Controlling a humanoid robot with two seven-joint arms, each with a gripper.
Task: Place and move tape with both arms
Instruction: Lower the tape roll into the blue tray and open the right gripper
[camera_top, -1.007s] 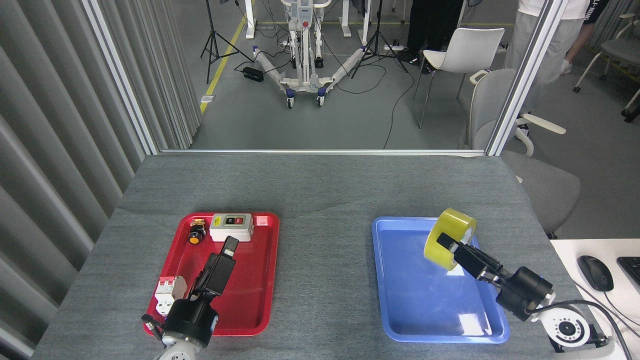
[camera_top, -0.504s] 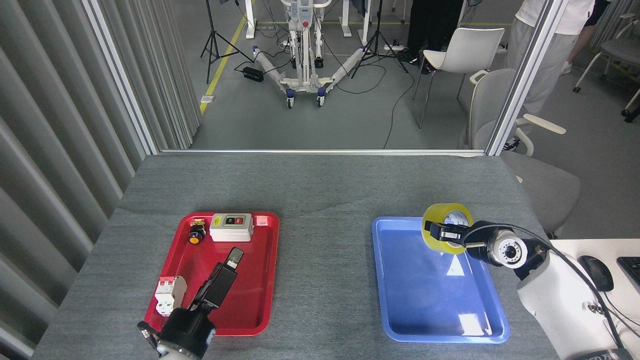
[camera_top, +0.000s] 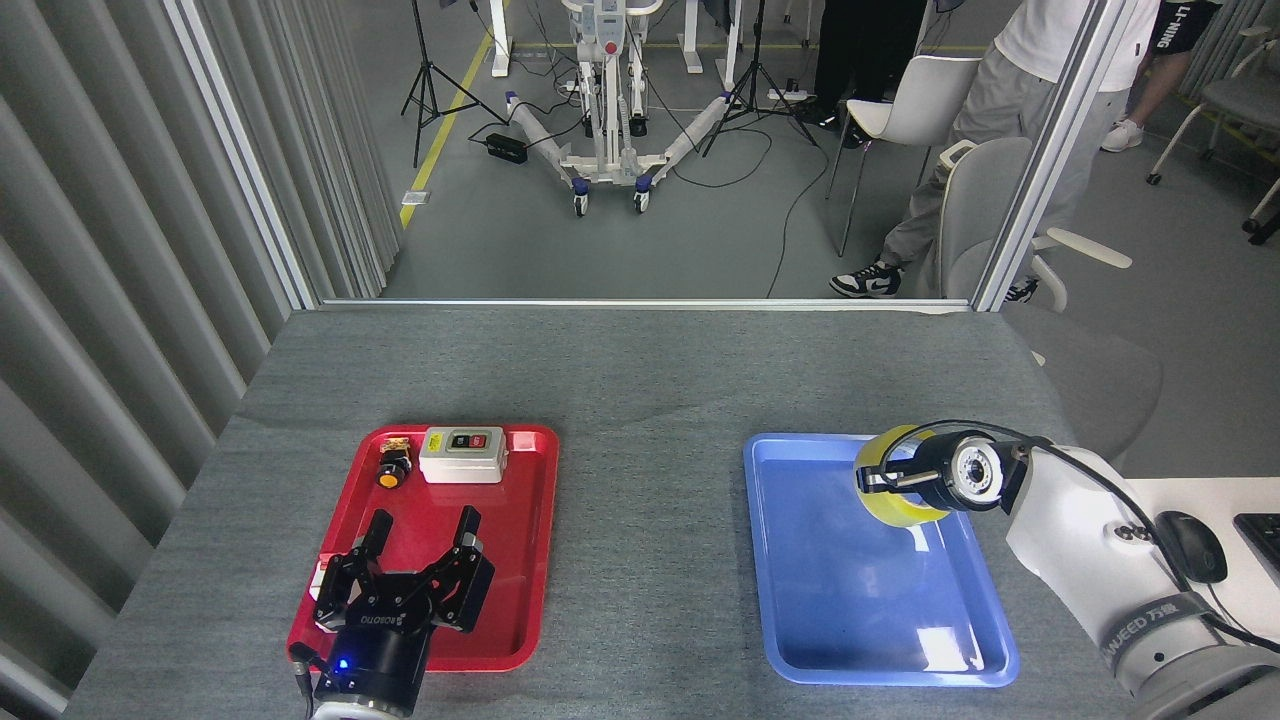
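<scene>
Tape (camera_top: 893, 492), a fat yellow roll, sits at the right side of the frame, held up over the top right corner of the blue tray (camera_top: 850, 620). The right gripper (camera_top: 878, 478) is clamped on the tape, and most of the roll hides behind the black wrist with its round camera. The white right arm (camera_top: 1110, 570) comes in from the lower right corner.

In the lower left of the frame, the left gripper (camera_top: 421, 528) hangs over the red tray (camera_top: 520, 560) with its two black fingers (camera_top: 467, 528) spread apart and nothing between them (a small blue light glows on its base). White letters show on its black body.

At the top of the red tray lie a white switch box (camera_top: 463, 454) and, just beside it on the left, a small black and orange button (camera_top: 391, 469). A white part peeks out at the tray's left edge, mostly hidden by the gripper, so I cannot tell what it is.

Both trays rest well apart on the grey table (camera_top: 640, 370). A computer mouse (camera_top: 1191, 545) sits on a white desk at the right edge. In the upper right, a person (camera_top: 1010, 110) in grey trousers stands behind a white chair (camera_top: 915, 100).
</scene>
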